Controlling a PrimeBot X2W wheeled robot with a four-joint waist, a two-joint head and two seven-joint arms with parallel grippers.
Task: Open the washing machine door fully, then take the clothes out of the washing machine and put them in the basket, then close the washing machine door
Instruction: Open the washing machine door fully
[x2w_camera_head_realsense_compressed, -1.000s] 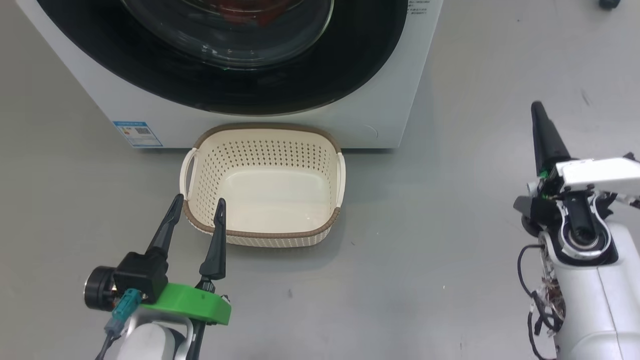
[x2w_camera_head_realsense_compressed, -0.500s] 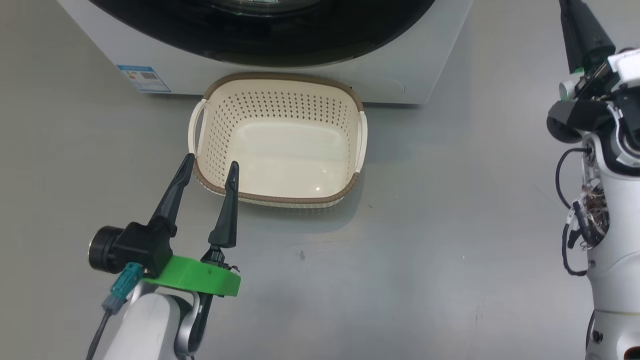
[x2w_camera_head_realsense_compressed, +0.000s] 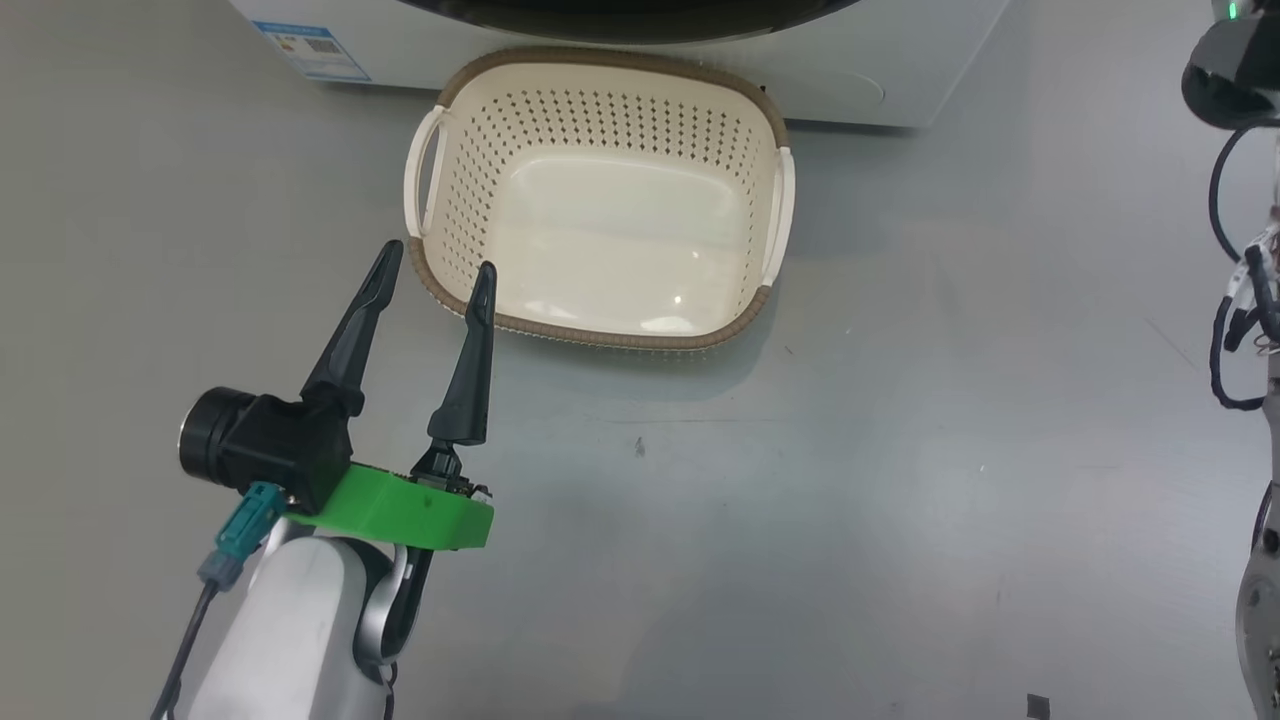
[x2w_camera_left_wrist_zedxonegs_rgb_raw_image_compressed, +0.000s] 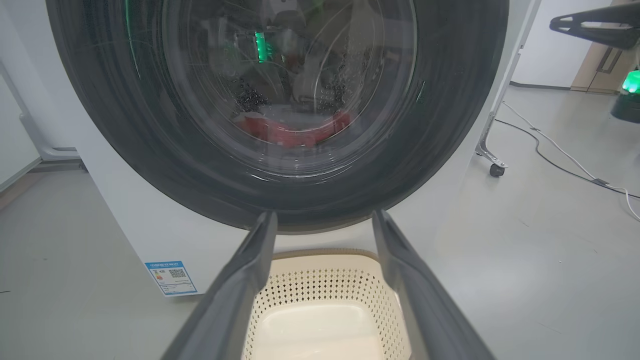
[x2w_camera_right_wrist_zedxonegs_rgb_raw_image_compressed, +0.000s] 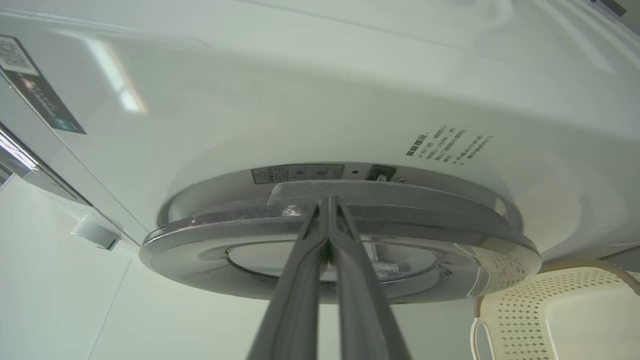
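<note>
The washing machine (x2w_camera_left_wrist_zedxonegs_rgb_raw_image_compressed: 115, 240), a big white front-loader, stands on the grey floor (x2w_camera_head_realsense_compressed: 850, 520) with a blue sticker label (x2w_camera_left_wrist_zedxonegs_rgb_raw_image_compressed: 171, 277) low on its front. The round black washing machine door (x2w_camera_left_wrist_zedxonegs_rgb_raw_image_compressed: 100, 125) covers the opening. In the right wrist view the door's silvery edge stands a little proud of the white front, with a warning label (x2w_camera_right_wrist_zedxonegs_rgb_raw_image_compressed: 297, 174) and a latch slot (x2w_camera_right_wrist_zedxonegs_rgb_raw_image_compressed: 380, 173) showing behind it. It looks at most cracked open and far from swung fully out. I judge that the first step of the task is the one in hand.

The cream perforated basket (x2w_camera_head_realsense_compressed: 620, 336) sits empty on the floor just in front of the machine, right below the door. That is a sensible spot, since garments lifted out need travel only a short way down. The red clothes (x2w_camera_left_wrist_zedxonegs_rgb_raw_image_compressed: 295, 132) lie low inside the machine, seen through the glass bowl window (x2w_camera_left_wrist_zedxonegs_rgb_raw_image_compressed: 300, 75).

The right gripper (x2w_camera_right_wrist_zedxonegs_rgb_raw_image_compressed: 327, 200) has its two fingers pressed flat together, holding nothing, with the tips at the door's rim. I judge it is shaped that way to work as a thin hook or wedge behind the edge. Whether the tips actually touch the rim I cannot tell. The left gripper (x2w_camera_head_realsense_compressed: 438, 262) hovers above the basket's near left corner with its fingers spread wide and empty. It seems parked clear of the door's swing, ready to reach for the clothes.
</note>
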